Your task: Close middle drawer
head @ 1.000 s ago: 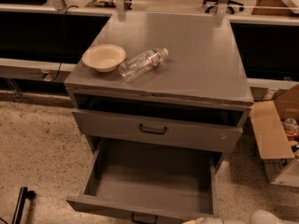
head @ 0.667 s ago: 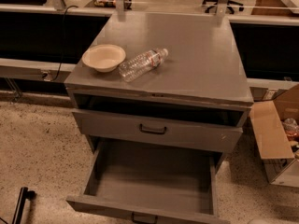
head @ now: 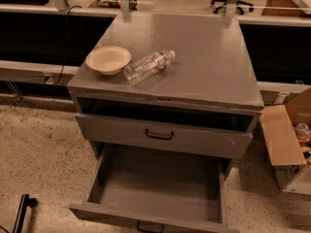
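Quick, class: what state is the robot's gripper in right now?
The gripper is out of view, so its state cannot be told; the middle drawer stands open.

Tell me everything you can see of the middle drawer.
The middle drawer is grey metal, pulled far out toward the camera beneath the taller-fronted drawer. Its long tray is bare, with low side walls. The low, wide front panel lies at the picture's bottom edge, its small black centre handle partly cut off. Nothing visible touches it; the gripper is not in view.
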`<state>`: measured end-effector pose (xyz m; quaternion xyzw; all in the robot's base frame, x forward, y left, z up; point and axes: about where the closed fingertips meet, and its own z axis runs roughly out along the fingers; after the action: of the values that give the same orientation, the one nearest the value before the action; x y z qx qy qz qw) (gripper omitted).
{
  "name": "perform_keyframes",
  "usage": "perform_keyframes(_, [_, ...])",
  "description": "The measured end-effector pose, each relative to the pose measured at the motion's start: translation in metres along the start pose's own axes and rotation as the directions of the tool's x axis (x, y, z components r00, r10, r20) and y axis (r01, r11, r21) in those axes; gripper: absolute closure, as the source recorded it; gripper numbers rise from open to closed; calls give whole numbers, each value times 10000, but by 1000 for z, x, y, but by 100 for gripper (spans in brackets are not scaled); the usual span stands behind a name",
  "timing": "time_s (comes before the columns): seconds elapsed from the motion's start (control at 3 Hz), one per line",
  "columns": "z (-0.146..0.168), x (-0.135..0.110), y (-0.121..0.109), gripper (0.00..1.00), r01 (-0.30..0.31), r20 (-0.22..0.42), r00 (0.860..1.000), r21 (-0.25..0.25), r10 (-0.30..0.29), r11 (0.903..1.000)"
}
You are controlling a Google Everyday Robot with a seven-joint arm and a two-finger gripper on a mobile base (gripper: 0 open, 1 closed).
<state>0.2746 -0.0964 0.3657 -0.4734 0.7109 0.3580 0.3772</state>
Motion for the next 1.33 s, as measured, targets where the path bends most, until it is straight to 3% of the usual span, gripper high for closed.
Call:
perform_keyframes(0.33, [10, -16, -48, 100, 298, 160, 9994, 1119, -318, 9933])
perform_keyframes(0.67, [10, -25, -61, 100, 444, 193, 9987, 1325, -474, 9902])
perform_keyframes(1.0, [14, -53, -116, 100, 898, 59, 9957, 1720, -922, 9810])
perform_keyframes(1.33, [16, -60, -132, 100, 1066, 28, 9941, 1802, -1089, 9778])
